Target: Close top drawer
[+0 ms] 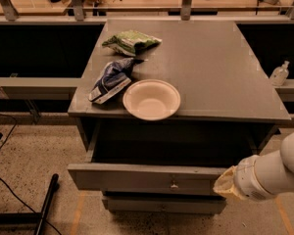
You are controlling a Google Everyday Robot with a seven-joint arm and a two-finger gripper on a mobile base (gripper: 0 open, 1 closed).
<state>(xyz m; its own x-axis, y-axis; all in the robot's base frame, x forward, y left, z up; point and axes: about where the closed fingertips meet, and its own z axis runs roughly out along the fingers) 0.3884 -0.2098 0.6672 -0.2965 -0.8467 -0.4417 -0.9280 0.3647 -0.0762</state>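
The top drawer (137,177) is a wide, shallow grey drawer pulled partly out of the grey cabinet (225,82). Its long flat front panel faces me, with a small metal knob (174,184) at its centre. The drawer's inside looks dark and empty. My gripper (224,184) comes in from the lower right on a white arm (279,170). Its tan tip sits against the right end of the drawer front. The fingers stick out in front of the wrist.
On the cabinet top lie a white bowl (151,99), a blue chip bag (110,79) and a green chip bag (132,41). A lower drawer front (161,204) shows beneath. A black pole (45,202) lies at lower left. A sanitizer bottle (280,74) stands on the right ledge.
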